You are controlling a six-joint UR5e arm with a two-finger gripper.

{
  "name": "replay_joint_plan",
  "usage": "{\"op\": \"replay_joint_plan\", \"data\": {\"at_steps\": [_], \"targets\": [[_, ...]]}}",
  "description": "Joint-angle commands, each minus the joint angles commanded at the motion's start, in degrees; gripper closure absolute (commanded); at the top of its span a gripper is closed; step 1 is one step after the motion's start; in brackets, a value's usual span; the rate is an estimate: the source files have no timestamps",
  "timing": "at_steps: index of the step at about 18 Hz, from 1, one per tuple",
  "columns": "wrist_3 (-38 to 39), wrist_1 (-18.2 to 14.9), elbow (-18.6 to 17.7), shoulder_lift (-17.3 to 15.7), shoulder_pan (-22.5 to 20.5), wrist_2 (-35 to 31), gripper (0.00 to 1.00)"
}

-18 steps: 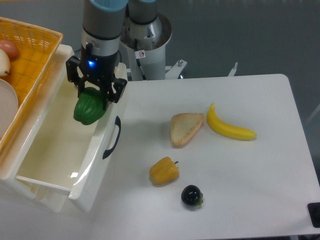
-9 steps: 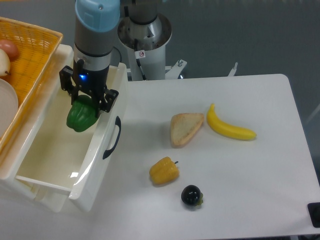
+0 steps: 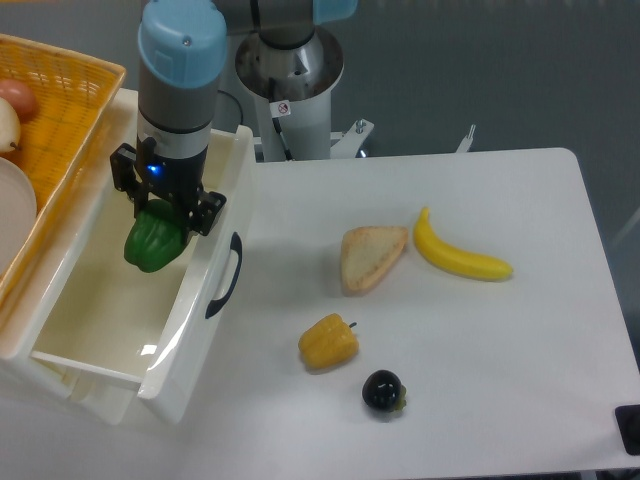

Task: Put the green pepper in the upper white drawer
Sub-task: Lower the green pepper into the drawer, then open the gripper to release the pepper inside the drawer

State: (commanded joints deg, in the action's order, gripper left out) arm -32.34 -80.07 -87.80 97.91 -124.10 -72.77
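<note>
White table (image 3: 480,380) and a grey floor behind it fill most of the view. On the left side the gripper (image 3: 160,215) is clamped on the green pepper (image 3: 153,240) from above and holds it over the inside of the upper white drawer (image 3: 185,325), near the front wall with the black handle (image 3: 226,275). The drawer is pulled open and its floor is visible below the pepper. Whether the pepper touches this floor I cannot tell. An orange wicker basket (image 3: 60,110) stands just beside the drawer, at the left edge. On the table, well apart from the drawer, lie a slice of bread (image 3: 370,256), a banana (image 3: 458,255), a yellow pepper (image 3: 328,341) and a small dark round fruit (image 3: 382,391).
</note>
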Motion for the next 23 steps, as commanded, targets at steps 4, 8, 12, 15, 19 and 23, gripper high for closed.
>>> {"op": "replay_joint_plan", "data": {"at_steps": [4,8,12,15,19,23], "targets": [[0.0,0.0,0.0,0.44,0.09,-0.09,0.47],[0.0,0.0,0.0,0.62,0.18,-0.09,0.42],[0.0,0.0,-0.09,0.7,0.18,-0.09,0.39],[-0.09,0.09,0.0,1.05,0.18,-0.09,0.31],[-0.18,0.09,0.0,1.06,0.26,-0.09,0.24],[-0.18,0.18,0.0,1.06,0.62,-0.09,0.17]]}}
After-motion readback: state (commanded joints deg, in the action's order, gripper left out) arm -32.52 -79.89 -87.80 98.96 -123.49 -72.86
